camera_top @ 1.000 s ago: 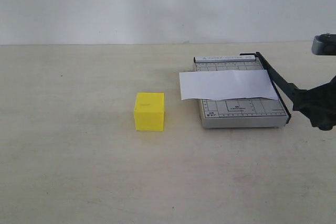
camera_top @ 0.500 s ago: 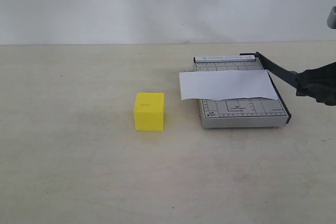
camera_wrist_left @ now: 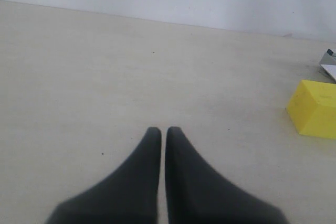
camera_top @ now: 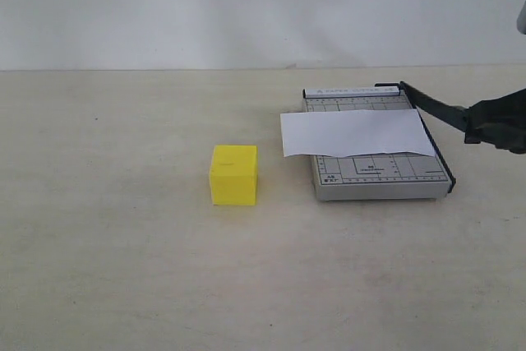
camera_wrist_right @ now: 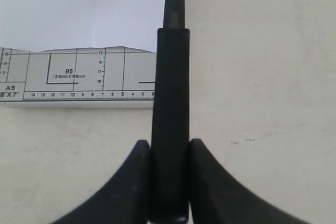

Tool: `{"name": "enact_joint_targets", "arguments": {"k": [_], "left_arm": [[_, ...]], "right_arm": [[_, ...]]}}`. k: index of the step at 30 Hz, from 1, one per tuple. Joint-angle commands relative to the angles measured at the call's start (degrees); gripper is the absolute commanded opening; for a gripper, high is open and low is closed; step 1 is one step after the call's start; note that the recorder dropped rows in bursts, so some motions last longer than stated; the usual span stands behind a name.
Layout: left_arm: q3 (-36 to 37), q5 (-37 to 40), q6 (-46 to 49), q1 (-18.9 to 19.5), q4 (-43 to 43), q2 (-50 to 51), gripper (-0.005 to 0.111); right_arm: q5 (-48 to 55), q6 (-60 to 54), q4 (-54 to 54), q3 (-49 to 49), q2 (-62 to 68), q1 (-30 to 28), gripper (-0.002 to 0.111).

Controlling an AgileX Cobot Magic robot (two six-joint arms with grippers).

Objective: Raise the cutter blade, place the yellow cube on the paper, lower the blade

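R gripper [camera_wrist_right: 169,148] is clamped on the blade [camera_top: 431,107] handle at right edge of exterior view, fingers pressed to both sides; blade tilts up off the base [camera_top: 382,177]. Center-right, the paper [camera_top: 355,132] lies across the base. Mid-frame, the cube [camera_top: 233,174] sits on the table [camera_top: 123,244], left of base, not touching. L gripper [camera_wrist_left: 158,132] is closed on nothing, fingers nearly touching.

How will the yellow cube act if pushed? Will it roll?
Probably not: the yellow cube has flat faces resting squarely on the table, so it should slide. It looks like hard plastic, likely stiff and light. Smooth sides might slip.
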Motion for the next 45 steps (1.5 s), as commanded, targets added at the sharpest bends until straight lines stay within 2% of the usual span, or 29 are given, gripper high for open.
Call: {"name": "enact_joint_targets", "arguments": {"k": [1,6,20,22,24,27,36,45], "left_arm": [[-0.1,-0.4,-0.2,0.2,-0.2,-0.2,0.005],[-0.1,-0.4,-0.2,0.2,-0.2,-0.2,0.005],[-0.1,-0.4,-0.2,0.2,-0.2,-0.2,0.005],[-0.1,-0.4,-0.2,0.2,-0.2,-0.2,0.005],[-0.1,-0.4,-0.2,0.2,-0.2,-0.2,0.005],[-0.1,-0.4,-0.2,0.2,-0.2,-0.2,0.005],[-0.1,-0.4,-0.2,0.2,-0.2,-0.2,0.005],[-0.1,-0.4,-0.2,0.2,-0.2,-0.2,0.005]], "right_arm": [[-19.1,-1.0,-0.9,-1.3,0.2,-0.3,0.000],[-22.3,-1.4,-0.9,-1.3,0.2,-0.3,0.000],[-21.6,-2.5,-1.1,-1.3,0.2,-0.3,0.000],[-20.7,-2.5,-1.1,-1.3,0.2,-0.3,0.010],[-20.5,-2.5,-1.1,-1.3,0.2,-0.3,0.025],[-20.5,-2.5,-1.1,-1.3,0.2,-0.3,0.036],[-21.0,-2.5,-1.1,-1.3,-0.3,-0.3,0.035],[-21.2,-2.5,-1.5,-1.3,-7.7,-0.3,0.035]]}}
